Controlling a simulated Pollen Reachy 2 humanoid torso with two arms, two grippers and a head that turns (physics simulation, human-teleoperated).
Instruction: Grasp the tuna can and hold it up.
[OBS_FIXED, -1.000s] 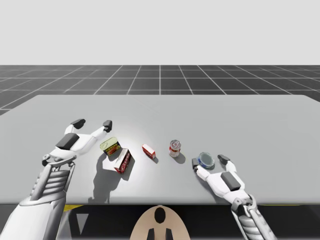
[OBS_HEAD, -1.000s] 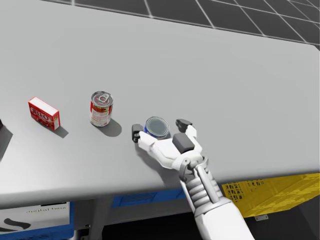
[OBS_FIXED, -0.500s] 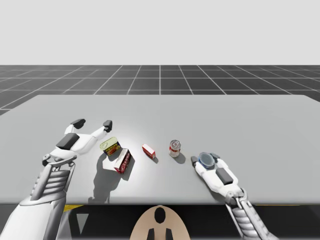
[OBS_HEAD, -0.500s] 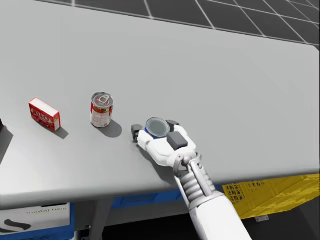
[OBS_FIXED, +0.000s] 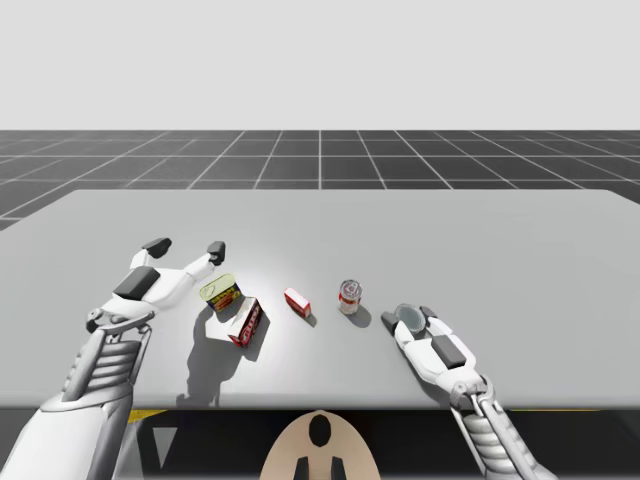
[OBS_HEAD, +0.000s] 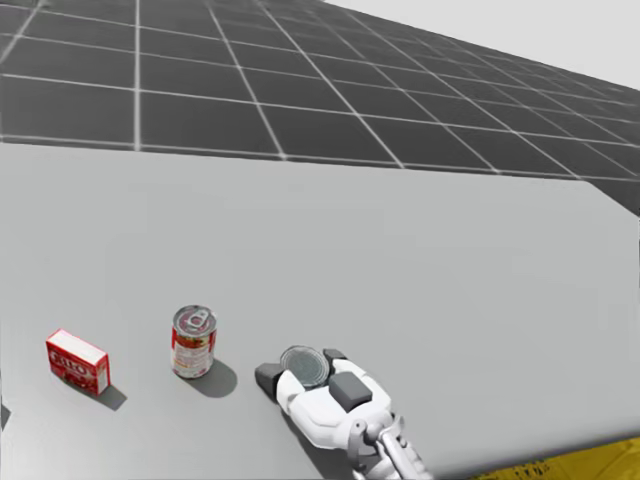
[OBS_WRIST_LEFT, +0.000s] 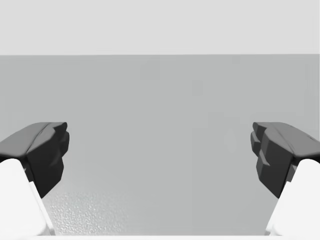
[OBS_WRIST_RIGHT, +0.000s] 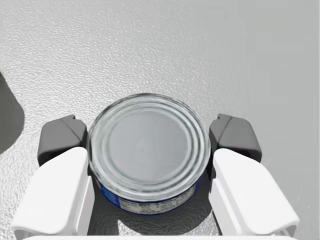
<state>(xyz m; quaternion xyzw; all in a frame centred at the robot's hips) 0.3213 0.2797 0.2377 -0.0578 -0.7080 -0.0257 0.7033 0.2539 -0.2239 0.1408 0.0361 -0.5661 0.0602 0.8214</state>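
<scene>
The tuna can (OBS_WRIST_RIGHT: 147, 145), flat and round with a ribbed silver lid and a blue side, sits between the fingers of my right gripper (OBS_WRIST_RIGHT: 149, 134), which is shut on it, one dark pad pressing each side. In the high view the tuna can (OBS_FIXED: 407, 317) and right gripper (OBS_FIXED: 409, 318) are near the table's front right. The head view shows the can (OBS_HEAD: 304, 366) in the right gripper (OBS_HEAD: 302, 368), low over the table. My left gripper (OBS_FIXED: 185, 248) hovers open at the left, holding nothing, with only bare table ahead of the left gripper (OBS_WRIST_LEFT: 160, 155).
A red-and-white tall can (OBS_FIXED: 349, 297) stands just left of the tuna can. Further left lie a small red box (OBS_FIXED: 297, 301), a red-and-white box (OBS_FIXED: 247, 322) and a green-topped tin (OBS_FIXED: 221, 292). The grey table's front edge (OBS_FIXED: 560, 405) runs close behind my right wrist.
My right gripper's fingers have closed from wide apart onto the tuna can. My head has turned upward, so the head view has shifted. The left arm has not moved.
</scene>
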